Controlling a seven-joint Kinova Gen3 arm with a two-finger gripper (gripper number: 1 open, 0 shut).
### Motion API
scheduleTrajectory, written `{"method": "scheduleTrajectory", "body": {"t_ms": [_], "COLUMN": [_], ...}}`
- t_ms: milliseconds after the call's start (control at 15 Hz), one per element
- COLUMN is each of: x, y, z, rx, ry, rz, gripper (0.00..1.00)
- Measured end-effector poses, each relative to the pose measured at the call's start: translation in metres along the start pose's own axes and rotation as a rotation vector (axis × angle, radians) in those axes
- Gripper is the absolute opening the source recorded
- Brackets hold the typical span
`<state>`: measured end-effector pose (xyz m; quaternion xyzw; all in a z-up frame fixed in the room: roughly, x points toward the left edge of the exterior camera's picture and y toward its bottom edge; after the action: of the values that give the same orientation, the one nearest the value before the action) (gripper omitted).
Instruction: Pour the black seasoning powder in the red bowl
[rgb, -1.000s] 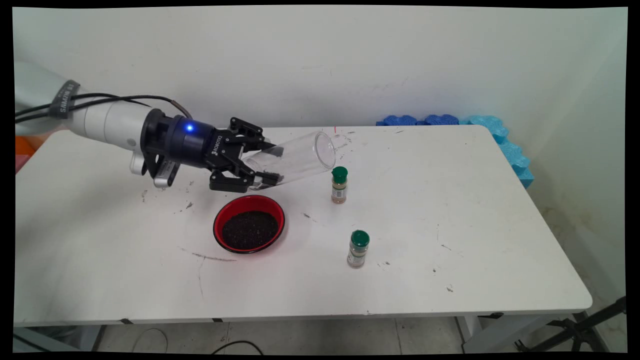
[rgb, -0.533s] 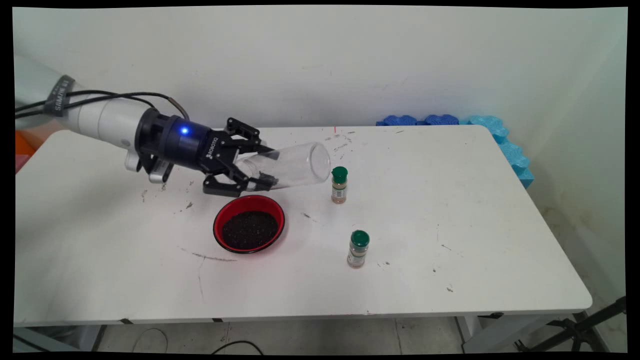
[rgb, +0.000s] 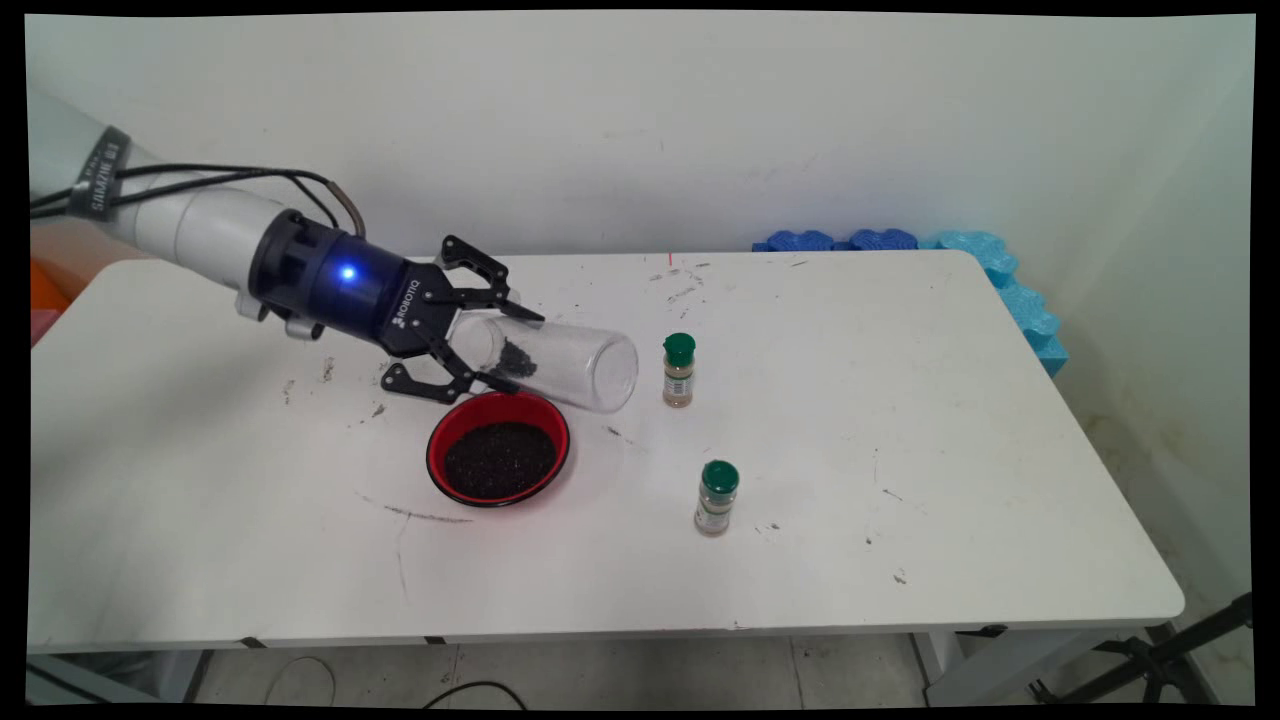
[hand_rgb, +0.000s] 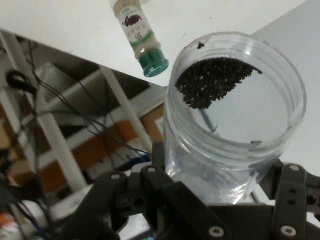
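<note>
The black gripper (rgb: 505, 348) was clenched around the closed end of a clear plastic jar (rgb: 560, 360), one finger over the top of the jar and the other beneath it. The jar lay nearly on its side in the air, its open mouth tipped slightly downward and pointing toward three o'clock in the main view. A small clump of dark granules (rgb: 516, 357) sat inside the jar near the gripped end. In the hand view the same jar (hand_rgb: 235, 115) rose from between the black linkage, and the dark granules (hand_rgb: 212, 80) clung to one side of its inner wall.

Directly below the jar, at about six o'clock from the gripper, a red bowl (rgb: 498, 447) stood on the white table (rgb: 900, 450), filled with a layer of the same dark grains. The jar's lower side hung just above the bowl's far rim; whether they touched could not be told.

A small spice bottle with a green cap (rgb: 679, 370) stood upright just beside the jar's mouth, at three o'clock from it, apart from it by a narrow gap. A second green-capped spice bottle (rgb: 717, 497) stood upright nearer the front edge, at about four o'clock from the bowl. One such bottle (hand_rgb: 140, 37) also appeared in the hand view beyond the jar.

Blue foam pieces (rgb: 900, 242) lay along the table's far right corner against the wall.
</note>
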<state>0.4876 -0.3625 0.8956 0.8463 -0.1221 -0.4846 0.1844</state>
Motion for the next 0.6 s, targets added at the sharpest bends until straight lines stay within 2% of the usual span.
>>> {"method": "scheduleTrajectory", "body": {"t_ms": [200, 600], "x": [-0.008, -0.019], "y": [0.005, 0.019], "z": [-0.001, -0.002], "rx": [0.036, 0.085], "ry": [0.018, 0.056], "rz": [0.157, 0.396], "gripper": [0.0, 0.0]}}
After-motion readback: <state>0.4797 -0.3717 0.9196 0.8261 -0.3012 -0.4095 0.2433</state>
